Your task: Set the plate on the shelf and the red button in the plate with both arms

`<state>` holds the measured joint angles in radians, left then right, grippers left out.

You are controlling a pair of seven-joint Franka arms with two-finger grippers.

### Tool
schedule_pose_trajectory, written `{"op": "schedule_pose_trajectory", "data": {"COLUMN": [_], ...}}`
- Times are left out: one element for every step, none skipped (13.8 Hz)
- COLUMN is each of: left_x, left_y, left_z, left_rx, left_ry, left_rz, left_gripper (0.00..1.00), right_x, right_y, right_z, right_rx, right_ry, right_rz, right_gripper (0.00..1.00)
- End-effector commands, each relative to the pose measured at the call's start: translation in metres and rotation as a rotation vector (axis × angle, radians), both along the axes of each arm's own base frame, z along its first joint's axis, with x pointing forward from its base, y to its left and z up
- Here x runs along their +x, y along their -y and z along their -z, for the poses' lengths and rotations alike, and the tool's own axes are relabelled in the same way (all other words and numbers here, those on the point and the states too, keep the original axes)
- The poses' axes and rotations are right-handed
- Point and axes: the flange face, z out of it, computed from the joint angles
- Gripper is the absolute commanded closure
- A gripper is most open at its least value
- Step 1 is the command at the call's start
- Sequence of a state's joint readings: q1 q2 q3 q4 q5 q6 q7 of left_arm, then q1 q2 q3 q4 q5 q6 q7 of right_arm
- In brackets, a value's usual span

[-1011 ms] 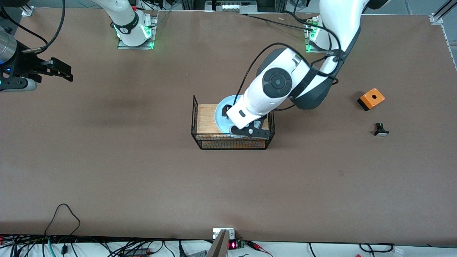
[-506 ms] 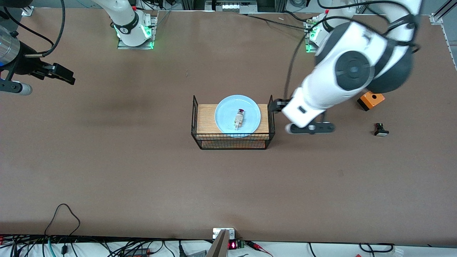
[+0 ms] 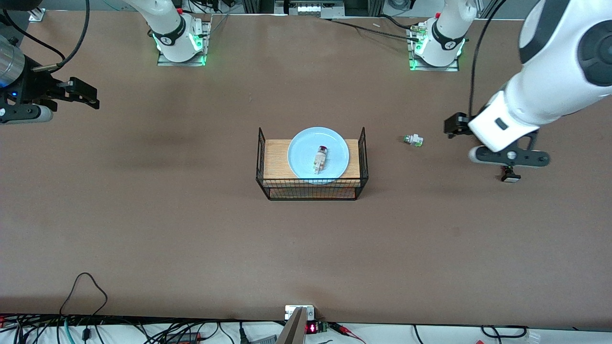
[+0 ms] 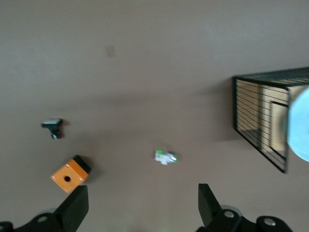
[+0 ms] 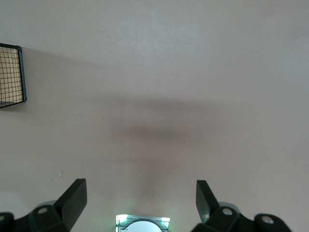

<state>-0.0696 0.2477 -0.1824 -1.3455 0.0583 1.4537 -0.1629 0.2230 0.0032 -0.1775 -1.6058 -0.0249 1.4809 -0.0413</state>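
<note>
Brown tabletop [image 3: 191, 229] stretches between the two arm bases, with a black wire basket [image 3: 260, 157] at its middle. On the wooden block inside the basket sits the plate [image 3: 301, 162], pale blue and round (its rim overhangs the block on the side nearer the robots' bases), and the red button [image 3: 320, 158] lies on its side on the plate, dark-red cap pointing toward the robots' bases.

Well away from the basket, toward the left arm's end of the table, the left gripper [image 4: 142, 208] hangs above the surface with its fingers spread wide and nothing between them. Below it lie an orange box [image 4: 70, 175] with a hole in its top, a black square-faced button [image 3: 510, 175] and a white-and-green button [image 3: 413, 140], which lies between this gripper and the basket.

Over bare table toward the right arm's end, the right gripper [image 5: 140, 205] waits, fingers fully apart and holding nothing, well apart from the basket.
</note>
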Motion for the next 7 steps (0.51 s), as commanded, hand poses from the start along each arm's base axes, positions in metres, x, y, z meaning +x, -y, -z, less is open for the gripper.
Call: {"op": "schedule_pose_trajectory", "data": {"left_x": [-0.048,-0.049,-0.049,-0.049,-0.048,-0.048,-0.049], "left_y": [-0.048,-0.053,-0.055,-0.060,-0.062,-0.063,-0.065], "left_z": [0.012,0.014,0.016,0.017,0.018,0.022,0.024], "left_rx": [-0.056,-0.055,-0.052,-0.049,-0.049,-0.046,-0.040], "left_ry": [0.086,0.093,0.087,0.082,0.079,0.059,0.032], "left_rz": [-0.049,-0.058,-0.063,-0.072,-0.076,-0.078,-0.069], "left_gripper": [0.00,0.00,0.00,0.00,0.00,0.00,0.00], "right_x": [0.002,0.002,0.003,0.004,0.006,0.011,0.011], "right_y": [0.005,0.004,0.003,-0.001,-0.003,-0.002,0.000], "right_z": [-0.006,-0.009,-0.011,-0.010,-0.010,-0.016,-0.014], "right_rx": [-0.001,0.001,0.001,-0.002,-0.001,0.000,-0.003], "right_ry": [0.005,0.013,0.019,0.016,0.011,0.031,0.030], "right_rz": [-0.013,-0.013,-0.017,-0.023,-0.028,-0.023,-0.019], "right_gripper": [0.00,0.00,0.00,0.00,0.00,0.00,0.00]}}
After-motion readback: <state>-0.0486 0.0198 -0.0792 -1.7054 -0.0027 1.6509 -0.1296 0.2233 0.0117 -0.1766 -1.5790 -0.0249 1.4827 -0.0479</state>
